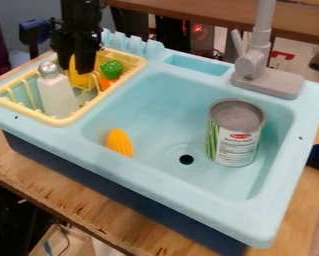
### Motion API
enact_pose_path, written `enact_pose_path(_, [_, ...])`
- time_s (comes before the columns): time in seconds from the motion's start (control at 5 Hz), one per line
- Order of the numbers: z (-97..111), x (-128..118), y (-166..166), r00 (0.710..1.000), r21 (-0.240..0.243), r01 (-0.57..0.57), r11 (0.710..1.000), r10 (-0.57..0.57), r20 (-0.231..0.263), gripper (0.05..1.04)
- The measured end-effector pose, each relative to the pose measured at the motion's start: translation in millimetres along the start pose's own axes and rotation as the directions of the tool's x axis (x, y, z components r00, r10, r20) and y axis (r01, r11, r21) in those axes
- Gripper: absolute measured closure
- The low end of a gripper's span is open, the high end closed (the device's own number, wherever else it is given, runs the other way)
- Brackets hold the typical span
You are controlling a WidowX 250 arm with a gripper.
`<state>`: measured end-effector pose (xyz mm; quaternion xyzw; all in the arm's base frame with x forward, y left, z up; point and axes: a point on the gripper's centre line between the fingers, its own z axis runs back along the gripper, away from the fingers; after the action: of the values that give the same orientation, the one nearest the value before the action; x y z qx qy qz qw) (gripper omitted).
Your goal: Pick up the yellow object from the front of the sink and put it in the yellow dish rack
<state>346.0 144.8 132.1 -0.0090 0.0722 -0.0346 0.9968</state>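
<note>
Background: dim room with a wooden shelf (pixel 188 16) running behind the sink, a small red light glowing beneath it.
Counter: bare, worn wood (pixel 88 207), chipped along its front edge, carrying the sink.
Sink: toy one (pixel 212 192), pale blue on top and dark blue below, set at a slant to the camera.
Claw: black (pixel 81 69), hanging from the upper left over the rack; I cannot tell whether it is open, closed or gripping something.
Yellow thing: in the rack (pixel 79 79), right at the claw's lower end and partly hidden by it; whether the two touch is unclear.
Rack: pale yellow, with thin bars (pixel 63 120), fitted at the left of the sink.
Bottle: white with a grey top (pixel 58 95), in the near half of the rack, leaning slightly.
Green thing: bumpy and round (pixel 111 69), in the far half of the rack, to the right of the claw.
Orange thing: small (pixel 106 84), just below the green one.
Corn: yellow-orange (pixel 119 142), lying in the basin near its left wall, well apart from the claw.
Can: upright on the right side of the basin (pixel 236 135), grey top, label in white and green.
Drain: dark round hole (pixel 186 159), between corn and can.
Faucet: grey (pixel 254 62), standing on the sink's back rim behind the can.
</note>
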Motion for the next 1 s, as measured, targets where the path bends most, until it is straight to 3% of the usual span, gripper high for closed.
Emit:
enact_pose_path(0.2, [9.8,0.6,1.0,1.000,0.006,0.017,1.000,-0.017,0.009,0.195])
enact_pose_path(0.4, [15.7,1.2,2.2,1.000,0.009,0.020,1.000,-0.020,0.016,0.088])
enact_pose_path(0.8, [54.0,-13.4,-2.0,0.999,0.044,0.019,0.999,-0.021,0.048,0.086])
enact_pose_path(1.0, [81.5,-30.8,-34.8,0.996,0.105,0.067,0.992,-0.073,0.052,0.086])
